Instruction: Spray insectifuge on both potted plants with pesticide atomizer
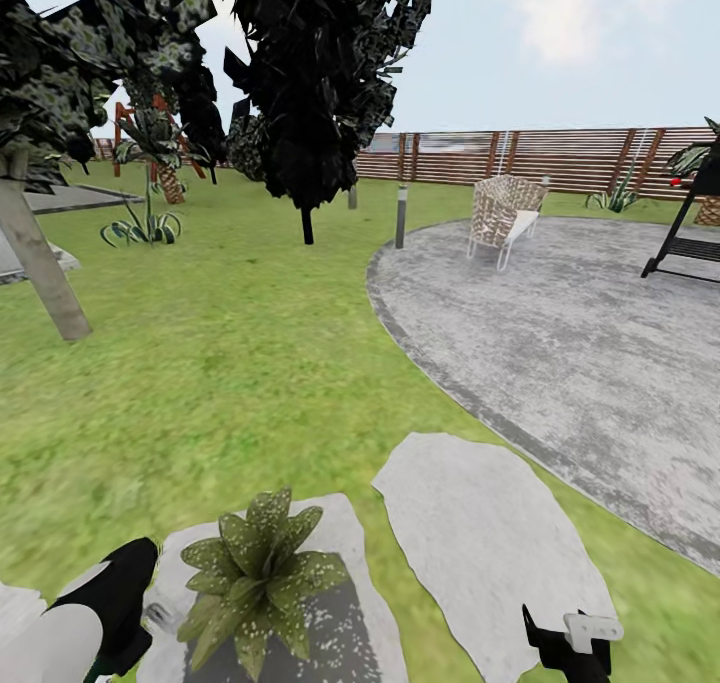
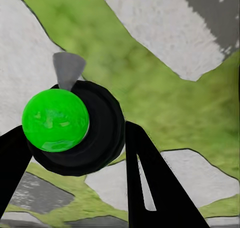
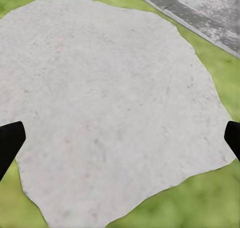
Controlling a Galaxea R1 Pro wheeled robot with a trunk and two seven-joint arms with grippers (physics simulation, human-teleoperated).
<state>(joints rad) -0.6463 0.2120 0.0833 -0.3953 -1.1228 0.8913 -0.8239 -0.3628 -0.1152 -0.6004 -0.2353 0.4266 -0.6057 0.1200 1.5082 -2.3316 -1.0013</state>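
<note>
Spraying looks underway: left gripper (image 2: pixel 75 153) has its jaws clamped on the atomizer (image 2: pixel 70 125), and the plant (image 1: pixel 256 575) at lower left of the head view already carries white specks of insectifuge (image 1: pixel 268 523); the second plant isn't visible. Right gripper (image 3: pixel 120 143) hangs wide open and empty over a bare stone (image 1: pixel 490 553), lawn (image 1: pixel 230 363) all around, paved circle (image 1: pixel 600 353) and fence (image 1: pixel 560 158) upper right.

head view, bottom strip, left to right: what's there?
left arm → potted plant on its stepping stone → bare stepping stone → right gripper
</note>
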